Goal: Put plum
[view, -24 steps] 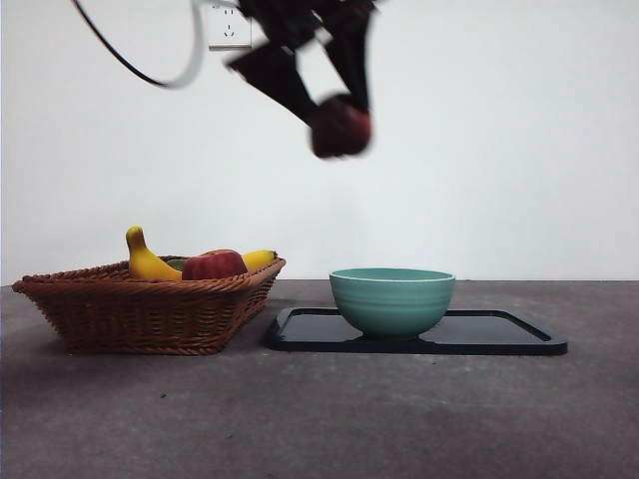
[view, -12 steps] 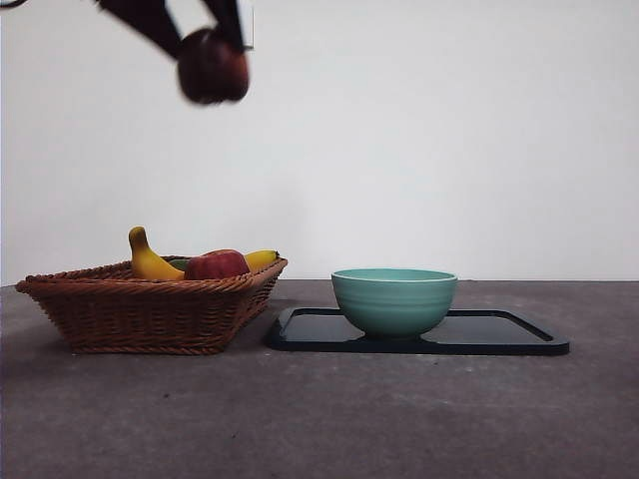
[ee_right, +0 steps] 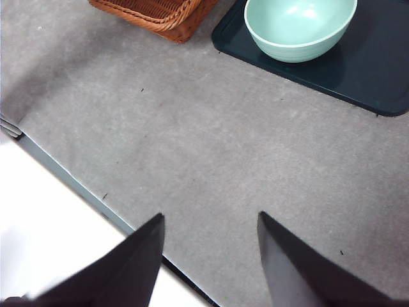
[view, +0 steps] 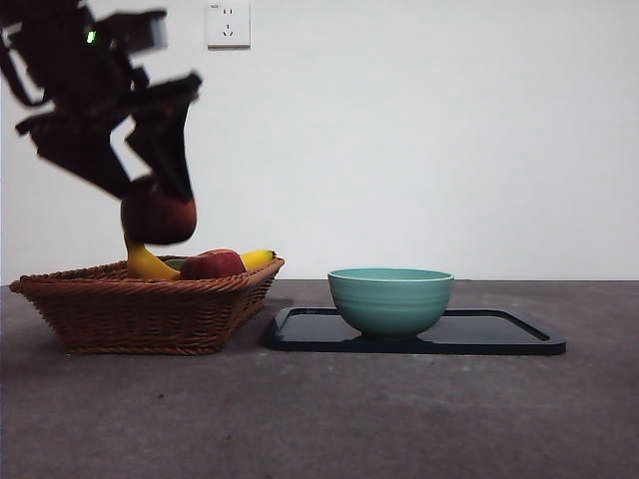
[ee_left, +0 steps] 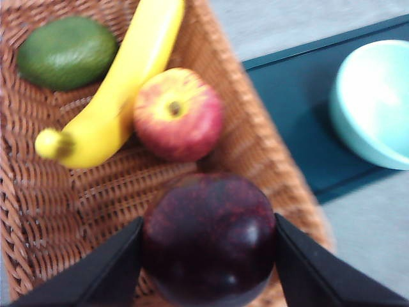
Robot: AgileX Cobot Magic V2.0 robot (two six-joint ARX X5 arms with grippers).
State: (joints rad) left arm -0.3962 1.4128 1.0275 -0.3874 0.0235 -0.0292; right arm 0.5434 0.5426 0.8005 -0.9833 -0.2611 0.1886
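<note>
Left gripper [ee_left: 209, 268]: clamped on the plum, one black jaw pressed against each side of the fruit; seen dark and blurred in the front view [view: 158, 205], entering from the upper left corner.
Plum [ee_left: 209, 238]: held in the air above the basket, clear of the wicker and of the other fruit; dark maroon, glossy, with one small highlight. In the front view [view: 158, 212] hung just over the banana's stem end.
Basket [view: 140, 309]: woven brown wicker, stood on the table at 9 o'clock from the bowl, its near corner just beside the tray's edge.
Banana [ee_left: 121, 96]: yellow, laid lengthwise in the basket, touching the apple along one side.
Apple [ee_left: 177, 114]: red with yellow patches, stem pit turned up, lay between the banana and the basket wall, near the plum but apart from it.
Green fruit [ee_left: 66, 51]: oval, dull green, rested in the far corner of the basket, just beside the banana.
Bowl [view: 390, 299]: pale green, upright on the tray, toward the tray's 9 o'clock end.
Tray [view: 499, 337]: dark, flat, low-rimmed, set on the table.
Right gripper [ee_right: 211, 252]: jaws parted with nothing between them, hung over bare table [ee_right: 211, 147], well apart from basket and tray.
Wall socket [view: 228, 24]: white, at 12 o'clock above the basket.
</note>
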